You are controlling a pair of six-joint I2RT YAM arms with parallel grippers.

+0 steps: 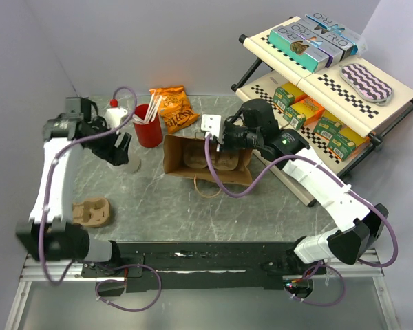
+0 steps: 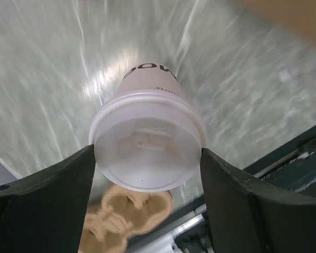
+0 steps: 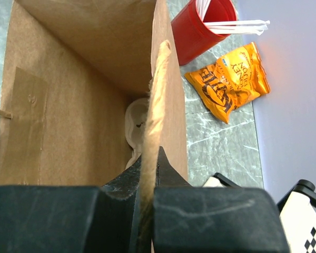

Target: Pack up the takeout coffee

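Note:
The takeout coffee [image 2: 147, 142], a small white paper cup with a white domed lid, sits between my left gripper's [image 2: 147, 158] fingers [image 2: 58, 184], which press on both sides of its lid. From above, the cup [image 1: 129, 162] is at the back left with my left gripper [image 1: 120, 152] on it; it is off the table. The brown paper bag [image 1: 175, 152] lies mid-table, mouth open. My right gripper [image 3: 150, 168] is shut on the bag's twine handle [image 3: 154, 105] at its rim, and it also shows from above [image 1: 220, 139].
A pulp cup carrier [image 1: 91, 212] lies front left; another [image 3: 136, 126] sits inside the bag. A red cup with white sticks [image 1: 148, 126] and an orange snack packet [image 1: 173, 106] stand behind. A checkered shelf of boxes [image 1: 316, 75] is at right.

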